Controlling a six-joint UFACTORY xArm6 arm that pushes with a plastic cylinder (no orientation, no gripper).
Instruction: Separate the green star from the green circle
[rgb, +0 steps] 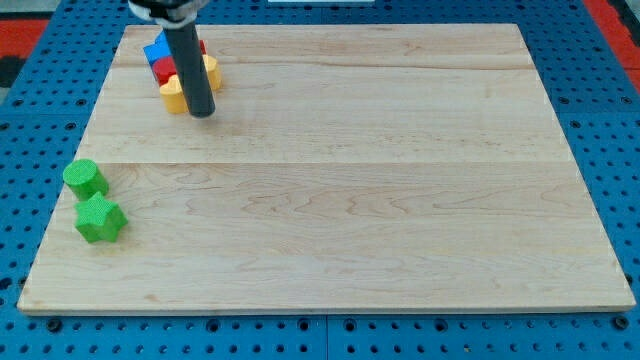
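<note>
Wooden board (350, 170) on blue pegboard: I have no jaws, so nothing is grasped; my tip (202, 113) is moving just beside the yellow block (178, 95) of the top-left cluster. Green circle (86, 178) and green star (99, 219) sit nearly touching at the view's left edge.

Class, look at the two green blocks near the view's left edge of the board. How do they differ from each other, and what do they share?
The green circle has a smooth round outline; the green star has pointed lobes. The green circle lies nearer the view's top, the green star just below it, slightly rightward. Both are green, close together, and far from my tip, which is by the yellow block.
</note>
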